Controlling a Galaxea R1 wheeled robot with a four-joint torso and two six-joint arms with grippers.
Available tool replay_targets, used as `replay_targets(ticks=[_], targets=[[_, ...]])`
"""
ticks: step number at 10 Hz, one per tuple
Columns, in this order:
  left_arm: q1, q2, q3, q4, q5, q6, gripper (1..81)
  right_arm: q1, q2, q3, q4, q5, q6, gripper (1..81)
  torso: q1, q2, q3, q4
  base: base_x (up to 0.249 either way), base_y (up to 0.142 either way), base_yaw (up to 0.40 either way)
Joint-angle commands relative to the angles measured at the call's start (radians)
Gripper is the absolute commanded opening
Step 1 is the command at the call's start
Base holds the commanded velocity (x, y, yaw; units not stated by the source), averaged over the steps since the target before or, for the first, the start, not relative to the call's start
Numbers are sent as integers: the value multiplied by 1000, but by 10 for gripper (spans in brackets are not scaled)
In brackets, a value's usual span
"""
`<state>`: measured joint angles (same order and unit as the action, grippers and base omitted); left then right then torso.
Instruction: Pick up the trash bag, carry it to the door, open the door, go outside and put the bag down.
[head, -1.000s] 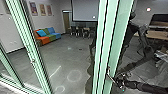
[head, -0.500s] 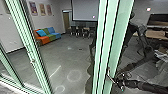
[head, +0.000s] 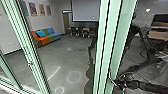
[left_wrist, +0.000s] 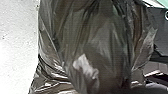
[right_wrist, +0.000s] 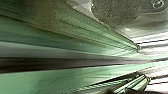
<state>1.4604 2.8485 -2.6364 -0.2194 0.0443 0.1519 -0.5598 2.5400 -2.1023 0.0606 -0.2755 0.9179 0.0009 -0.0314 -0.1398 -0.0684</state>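
Right gripper: in the head view it (head: 115, 80) sits close by a pale green upright (head: 101, 47) — whether touching it, I cannot tell. How far open its fingers are, and what they hold, I cannot tell either.
Trash bag: dark, creased and shiny, the trash bag (left_wrist: 107, 50) looms large near the left wrist's camera (a whitish patch (left_wrist: 86, 68) shows on it).
Left gripper: I cannot tell how far open it is or whether it has hold of the bag.
Ground: pale and speckled (left_wrist: 17, 45), beside the bag.
Second upright: also green (head: 31, 55), well apart from the right fingers, across a stretch of grey floor (head: 58, 57).
Sofa: orange, green and blue (head: 43, 40), far beyond the right fingers (a bright blue cushion (head: 40, 33) leans on it).
Screen: large and pale (head: 85, 10), on the far side of the room — chairs (head: 73, 32) stand below it.
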Motion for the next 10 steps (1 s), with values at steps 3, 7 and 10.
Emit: replay_targets(ticks=[3, 7, 10], targets=[[-39, -13, -4, -9, 66, -5, 10, 148, 16, -79, -38, 87, 65, 811, 0, 0, 0, 0, 58, 0, 0], [-39, -13, -4, -9, 66, -5, 10, 197, -5, -77, -71, 72, 67, 811, 4, 3, -2, 0, 0, 0, 0], [-36, -13, -4, -9, 66, -3, 10, 263, -51, -62, -88, 65, 67, 811, 7, 6, -3, 0, 0, 0, 0]])
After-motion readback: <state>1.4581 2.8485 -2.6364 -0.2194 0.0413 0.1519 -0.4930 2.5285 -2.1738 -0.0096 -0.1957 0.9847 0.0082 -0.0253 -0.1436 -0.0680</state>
